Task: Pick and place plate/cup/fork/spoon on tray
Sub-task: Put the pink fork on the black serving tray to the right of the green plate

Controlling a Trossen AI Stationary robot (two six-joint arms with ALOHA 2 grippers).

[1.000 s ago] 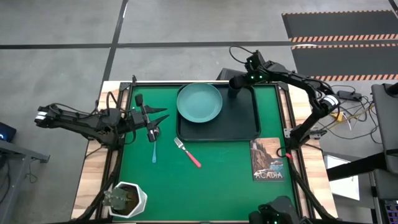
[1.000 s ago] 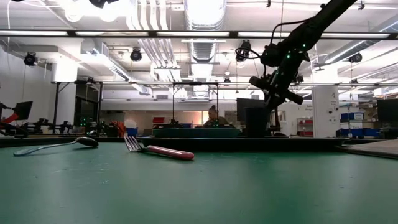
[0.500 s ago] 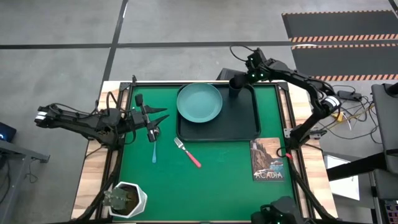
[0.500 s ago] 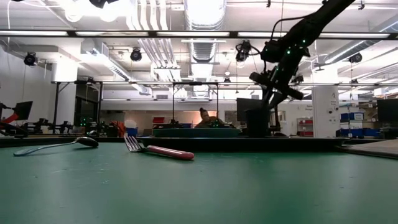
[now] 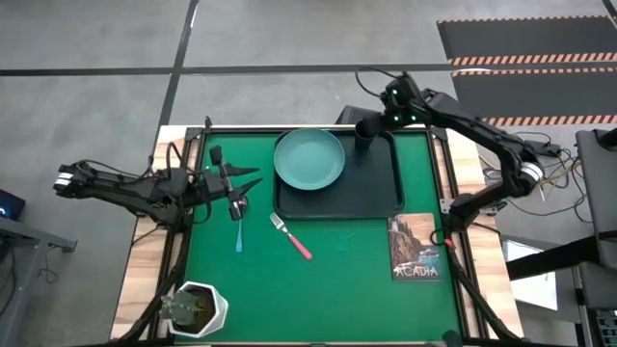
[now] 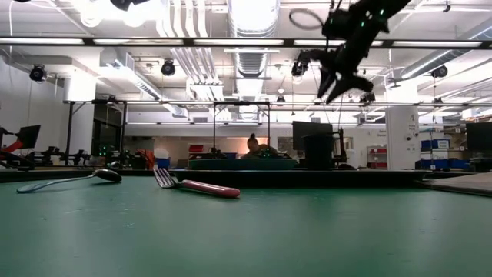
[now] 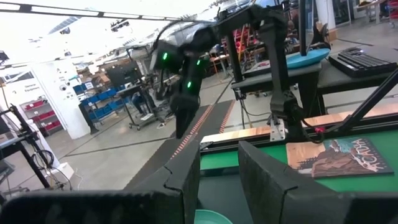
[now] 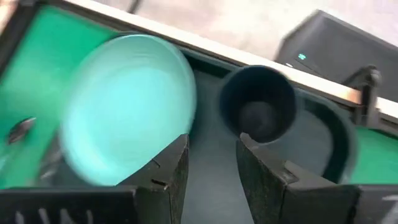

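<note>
Right arm: reaches from the table's right side to its far edge, elbow bent outward beyond the right edge.
Right gripper (image 6: 340, 75): raised well above the surface near the far right corner, fingers (image 8: 166, 171) parted with a clear gap, nothing between them.
Left arm: stretched high above the table's left edge, pointing inward.
Left gripper (image 5: 239, 180): near the left edge, fingers (image 7: 186, 171) apart, empty.
</note>
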